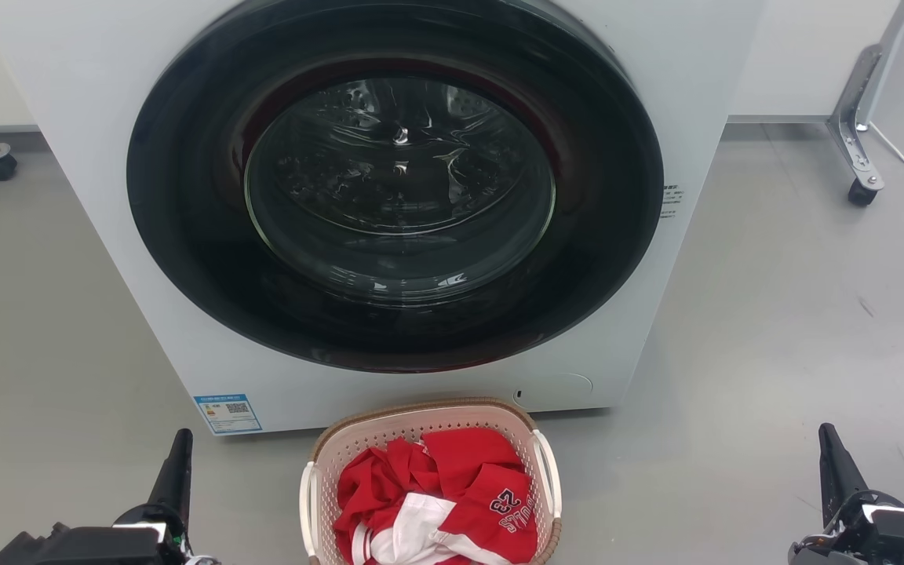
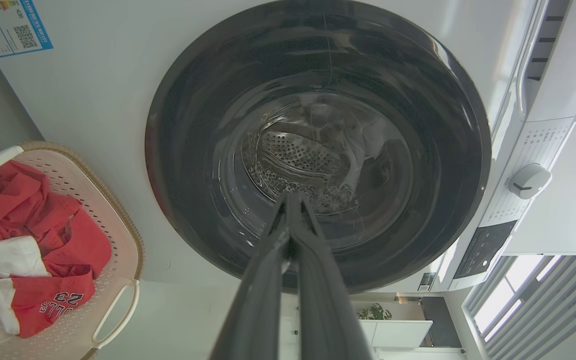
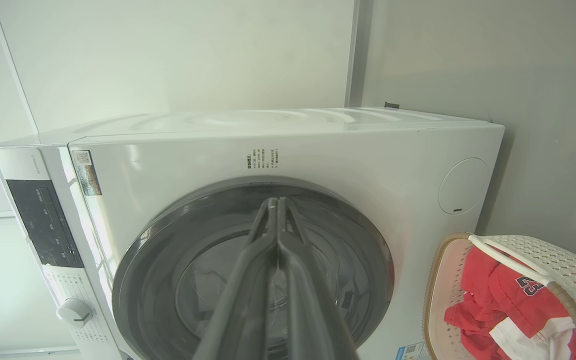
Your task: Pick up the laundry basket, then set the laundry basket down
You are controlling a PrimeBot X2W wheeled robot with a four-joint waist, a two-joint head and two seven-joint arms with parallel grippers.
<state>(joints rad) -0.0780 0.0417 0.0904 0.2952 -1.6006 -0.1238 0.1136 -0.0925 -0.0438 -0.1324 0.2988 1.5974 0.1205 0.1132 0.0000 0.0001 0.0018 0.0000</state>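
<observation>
Now, head view: the laundry basket (image 1: 428, 406) sits on the floor (image 1: 774, 353), near the robot, just in front of the washing machine (image 1: 91, 235). Red and white clothes (image 1: 452, 486) lie in it.
Grippers, head view: the left gripper (image 1: 179, 451) is low on the left and the right gripper (image 1: 830, 447) is low on the right. Both are well apart from the basket.
Left wrist view: the two fingers are pressed together with nothing between them. They point at the round door (image 2: 318, 150).
Right wrist view: these fingers are pressed together too, and they hold nothing.
How it will feel: I think it is light. The plastic looks stiff, with a little bend. The soft clothes may slide.
Where to hold: the two white handles (image 1: 550, 471), one on each side, so it stays flat.
</observation>
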